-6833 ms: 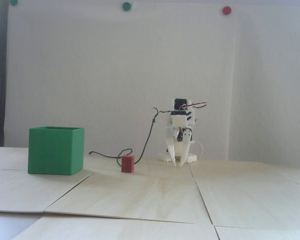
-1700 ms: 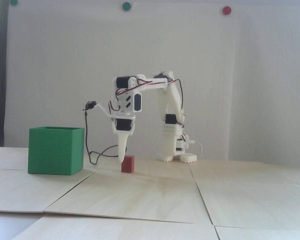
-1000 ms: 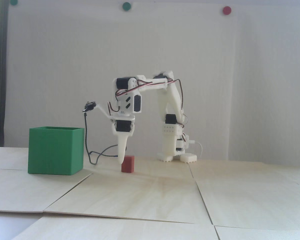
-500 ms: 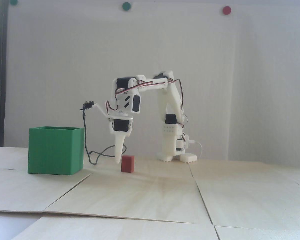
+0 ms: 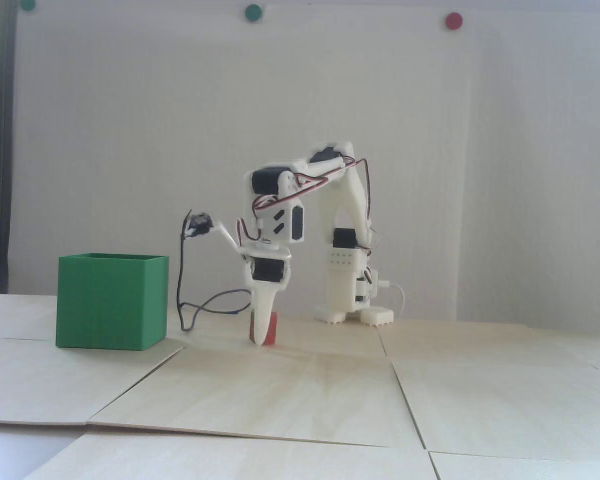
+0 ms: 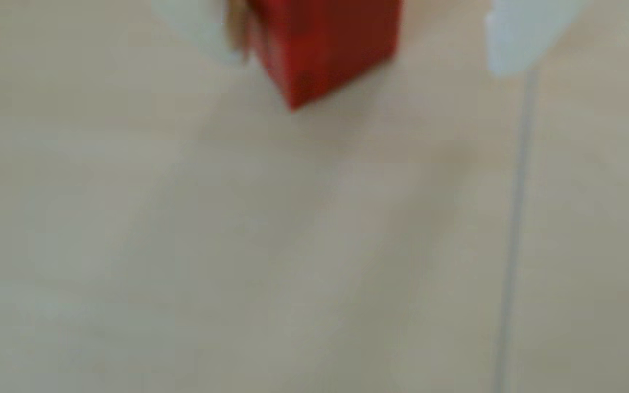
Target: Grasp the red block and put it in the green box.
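Elbow folded, the white arm points its end effector [image 5: 263, 341] straight down at the pale wooden counter [image 5: 300, 390], fingers parted, straddling the small brick-red block [image 5: 273, 328] without clamping it.

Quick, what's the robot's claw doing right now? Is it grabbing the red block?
Gripper: open, its fingers on either side of the red block, with a gap on the right in the wrist view. Not gripping it yet.

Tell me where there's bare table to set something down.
Fixed view: the wide table front and right of the arm base is bare. Crowded: the strip between the green box and the end effector at the red block, where a cable lies.
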Robot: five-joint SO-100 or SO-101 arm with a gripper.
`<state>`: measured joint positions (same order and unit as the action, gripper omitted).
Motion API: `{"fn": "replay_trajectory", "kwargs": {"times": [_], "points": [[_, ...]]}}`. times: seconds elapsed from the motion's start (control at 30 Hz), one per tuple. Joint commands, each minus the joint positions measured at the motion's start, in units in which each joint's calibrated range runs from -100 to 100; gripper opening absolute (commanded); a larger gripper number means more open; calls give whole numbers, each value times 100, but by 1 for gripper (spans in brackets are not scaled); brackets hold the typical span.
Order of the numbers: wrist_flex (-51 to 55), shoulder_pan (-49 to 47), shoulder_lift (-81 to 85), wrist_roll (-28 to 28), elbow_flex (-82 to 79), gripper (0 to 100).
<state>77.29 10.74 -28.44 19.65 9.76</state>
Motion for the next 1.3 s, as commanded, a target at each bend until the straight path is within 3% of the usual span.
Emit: {"fn": "replay_trajectory", "kwargs": {"times": [0.0, 0.3, 0.47, 0.9, 1.13, 1.27], "points": [[298, -241, 68, 8, -293, 22], [222, -209, 68, 13, -319, 20], [222, -193, 60, 18, -328, 0], [416, 64, 171, 39, -177, 2], [2195, 466, 281, 8, 2316, 2], [2204, 1013, 281, 3, 3816, 2]]}}
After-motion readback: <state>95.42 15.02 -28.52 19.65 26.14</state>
